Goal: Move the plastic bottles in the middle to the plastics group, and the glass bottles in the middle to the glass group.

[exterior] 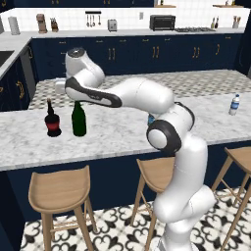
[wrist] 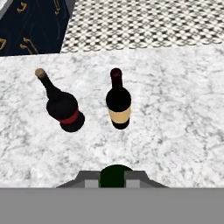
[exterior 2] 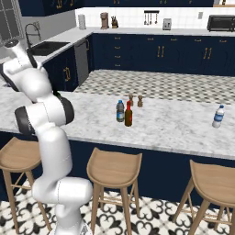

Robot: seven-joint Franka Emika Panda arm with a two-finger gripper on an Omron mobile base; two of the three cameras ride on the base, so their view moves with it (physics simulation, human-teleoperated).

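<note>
Gripper (wrist: 113,178): jaws are seen drawn in tight against the rounded top of the tall dark green bottle (exterior: 78,119), which is pinched between the fingertips (wrist: 89,180); the bottle is held upright above the marble counter (exterior: 122,132), just beside the squat red-labelled wine bottle (exterior: 52,120); the slimmer yellow-labelled wine bottle (wrist: 118,101) is shown standing near it; the amber-brown bottle (exterior 2: 128,114) and bluish plastic bottle (exterior 2: 120,111) are found together mid-counter; the whitish water bottle (exterior 2: 219,116) is placed well apart at the far right.
</note>
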